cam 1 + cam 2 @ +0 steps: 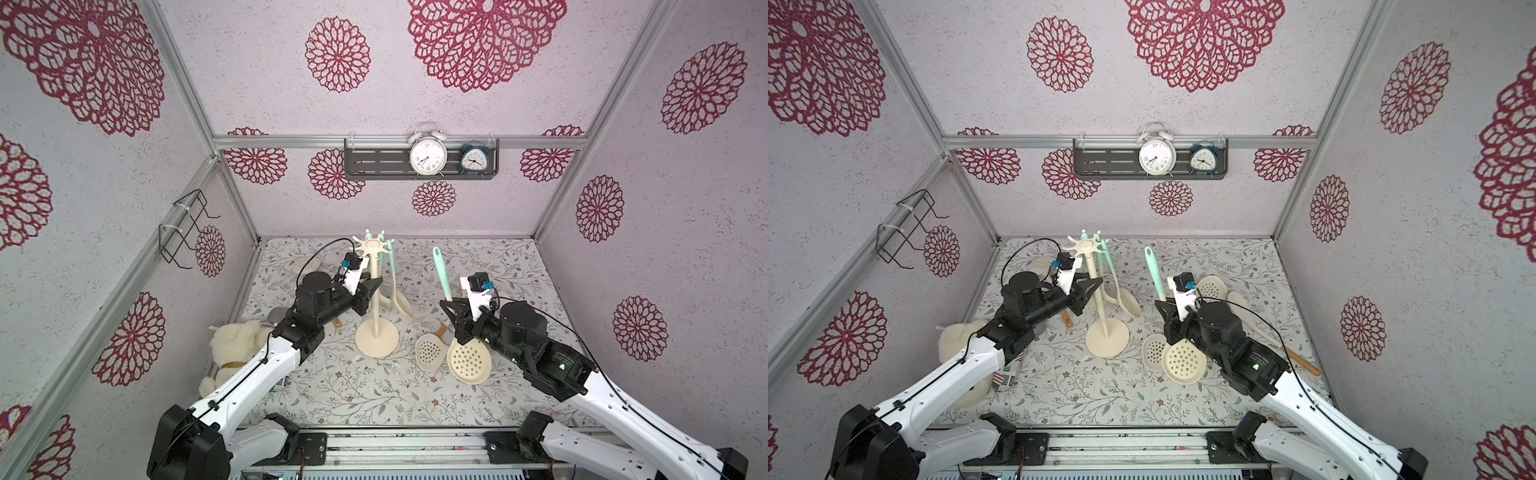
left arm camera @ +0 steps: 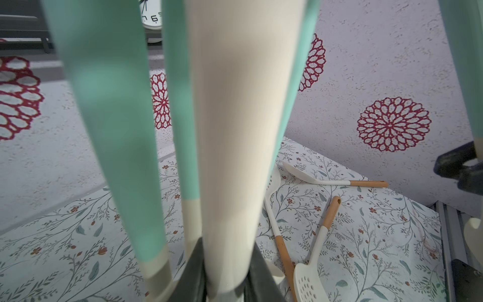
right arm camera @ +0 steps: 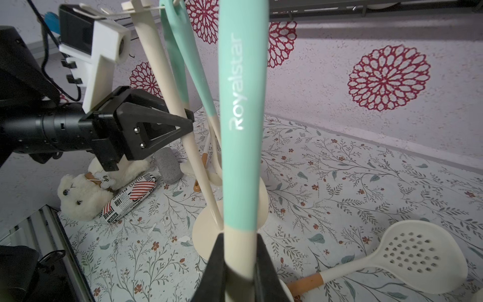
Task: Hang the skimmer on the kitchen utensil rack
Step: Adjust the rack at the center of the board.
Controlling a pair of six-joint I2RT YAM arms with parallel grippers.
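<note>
The rack stands upright on the table, round base flat, hooked crown at the top of the pole. Three mint-handled utensils hang from hooks on the rack's back and right side, their cream heads down beside the pole.

The left claw is at the rack's left and is closed on the pole about halfway up. The left wrist view shows a dark finger pressed against each side of the cream shaft.

The skimmer is off the rack, to its right, in the right claw. That claw is clamped tight on the cream neck just below the mint grip. The skimmer is nearly upright, handle end up. Its round perforated head is below the claw, close to the table; I cannot tell whether it touches.

A wood-handled skimmer lies on the table between the rack's base and the held skimmer's head, just beside that head.

A teddy bear and a striped pouch lie to the rack's left, by the left arm. More cream utensils lie farther to the rack's right, beyond the right arm.
</note>
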